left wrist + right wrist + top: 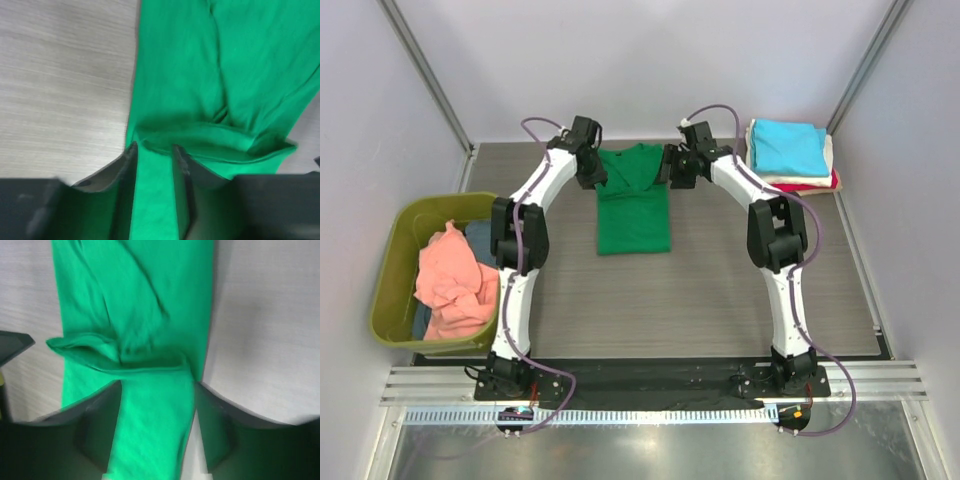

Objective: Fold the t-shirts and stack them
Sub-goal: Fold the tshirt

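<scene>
Top external view, progress first. Nearest, well on the near side of L jaws and out to their left, 2 shirts wait unfolded: salmon-pink t-shirt [450, 285] and dark blue-grey t-shirt [478, 236]. Mid-counter [720, 300], bright green t-shirt [633, 215] lies flat as a long narrow panel, sleeves seemingly turned in. Its folded end sits well nearer than both jaws; its collar end runs up betw. them, L jaws at the far-left corner, R jaws at the far-right.

Left wrist cam: L jaws parted a little, green cloth showing flat thru the gap and a rolled-over edge just ahead of the tips. Looks loose, not pinched. Right wrist cam: R jaws parted wider, cloth lying in the gap, same rolled edge just ahead.

Farthest, just right of R jaws, is the finished stack: cyan t-shirt [788, 145] on top, cream t-shirt [829, 148] under it, red t-shirt below that, tan t-shirt at the bottom, only edges of those 3 showing. So approx. 4 done, 1 part-folded (another crosswise fold + move to stack prob. left), 2 not begun.

Containers: one only, olive-green tub [392, 265], near-left, well apart from L jaws. Pink shirt is heaped in it, rising above the rim on the arm side. Blue-grey one lies under/behind it, mostly hidden.
</scene>
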`<action>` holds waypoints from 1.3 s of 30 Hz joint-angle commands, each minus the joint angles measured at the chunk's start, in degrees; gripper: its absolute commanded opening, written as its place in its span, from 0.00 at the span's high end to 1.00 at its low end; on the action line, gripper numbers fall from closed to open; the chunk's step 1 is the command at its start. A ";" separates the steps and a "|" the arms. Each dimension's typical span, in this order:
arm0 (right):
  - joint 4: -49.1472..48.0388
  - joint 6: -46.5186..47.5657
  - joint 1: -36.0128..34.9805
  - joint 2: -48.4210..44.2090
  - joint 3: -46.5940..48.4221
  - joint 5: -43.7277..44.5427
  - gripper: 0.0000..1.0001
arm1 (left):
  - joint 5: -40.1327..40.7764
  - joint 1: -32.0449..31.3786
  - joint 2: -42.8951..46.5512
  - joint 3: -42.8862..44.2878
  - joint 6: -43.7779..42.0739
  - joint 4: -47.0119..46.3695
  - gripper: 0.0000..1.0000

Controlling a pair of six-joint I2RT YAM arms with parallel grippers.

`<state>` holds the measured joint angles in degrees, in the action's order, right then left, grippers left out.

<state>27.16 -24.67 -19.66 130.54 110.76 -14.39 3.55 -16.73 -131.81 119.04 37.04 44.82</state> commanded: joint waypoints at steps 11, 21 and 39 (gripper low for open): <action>0.80 0.50 2.61 -9.04 -4.87 -3.01 0.22 | -1.53 2.41 14.36 -8.27 2.43 0.99 0.50; -19.14 -5.74 1.82 -26.03 -44.80 -18.73 0.31 | -10.57 0.91 33.36 -43.17 4.27 -14.30 0.53; -26.81 -7.50 -0.03 -19.54 -51.26 -16.63 0.58 | -17.70 -0.50 37.59 -64.02 8.40 -31.28 0.51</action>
<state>1.30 -32.40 -19.44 109.36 59.66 -32.51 -12.56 -17.08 -95.81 55.46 44.86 18.28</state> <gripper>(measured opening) 0.437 0.486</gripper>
